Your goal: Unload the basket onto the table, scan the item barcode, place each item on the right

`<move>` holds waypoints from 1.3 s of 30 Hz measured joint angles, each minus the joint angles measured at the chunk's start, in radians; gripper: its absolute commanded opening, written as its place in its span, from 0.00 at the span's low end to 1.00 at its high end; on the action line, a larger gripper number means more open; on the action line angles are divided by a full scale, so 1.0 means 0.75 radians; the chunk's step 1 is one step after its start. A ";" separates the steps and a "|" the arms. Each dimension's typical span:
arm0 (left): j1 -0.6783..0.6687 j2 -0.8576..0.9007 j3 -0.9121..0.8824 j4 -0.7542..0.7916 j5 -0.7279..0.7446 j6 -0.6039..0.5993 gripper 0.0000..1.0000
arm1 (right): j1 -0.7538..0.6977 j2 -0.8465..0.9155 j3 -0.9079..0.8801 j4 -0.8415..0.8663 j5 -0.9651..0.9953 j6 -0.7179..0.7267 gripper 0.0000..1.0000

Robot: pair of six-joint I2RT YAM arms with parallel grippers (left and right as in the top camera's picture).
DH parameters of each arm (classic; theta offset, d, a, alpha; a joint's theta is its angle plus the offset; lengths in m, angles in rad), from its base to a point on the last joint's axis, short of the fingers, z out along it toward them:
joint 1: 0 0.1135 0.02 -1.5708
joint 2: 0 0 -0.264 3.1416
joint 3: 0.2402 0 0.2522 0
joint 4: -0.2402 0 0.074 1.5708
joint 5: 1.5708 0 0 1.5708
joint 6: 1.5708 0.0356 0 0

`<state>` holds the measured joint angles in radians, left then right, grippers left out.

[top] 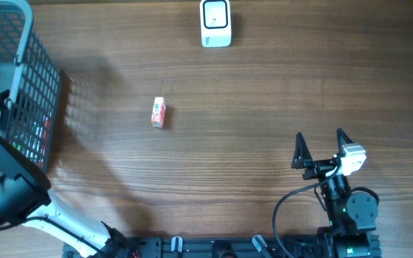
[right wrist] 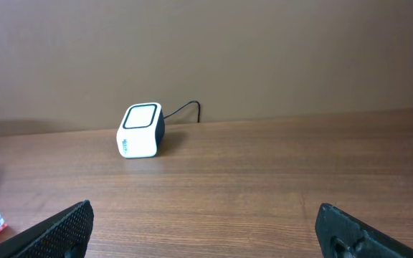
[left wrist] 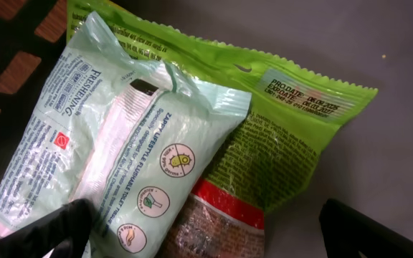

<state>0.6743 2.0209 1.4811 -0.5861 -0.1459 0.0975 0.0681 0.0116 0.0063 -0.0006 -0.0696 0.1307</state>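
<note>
**Item:** pale-green wipes pack (left wrist: 131, 143), in the basket (top: 27, 43) at the upper left of the overhead view, lying on a green snack bag (left wrist: 292, 136).
**Bearing:** straight below my left gripper (left wrist: 210, 233). Its long axis runs from lower left to upper right, slanting across my jaw span.
**Left gripper:** spread wide, grasping nothing.
**Right gripper** (top: 320, 140)**:** lower right, spread, empty, well apart from the basket.
**Scanner** (top: 215, 23)**:** top centre.
**Nearer arm, by my judgement:** left.
</note>
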 measured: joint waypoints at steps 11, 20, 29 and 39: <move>-0.002 0.052 0.003 0.024 -0.065 0.061 0.95 | 0.000 0.000 0.000 0.000 0.000 0.000 0.99; -0.002 0.060 0.024 -0.050 -0.086 0.100 0.74 | 0.000 0.000 0.000 0.000 0.000 0.000 1.00; -0.001 0.055 0.030 -0.108 -0.035 0.107 0.96 | 0.000 0.000 0.000 0.000 0.000 0.000 1.00; 0.024 -0.005 -0.156 0.172 -0.018 0.106 0.59 | 0.000 0.000 0.000 -0.001 0.000 0.000 1.00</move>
<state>0.6926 2.0174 1.3643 -0.4572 -0.1593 0.1772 0.0681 0.0116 0.0063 -0.0010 -0.0696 0.1307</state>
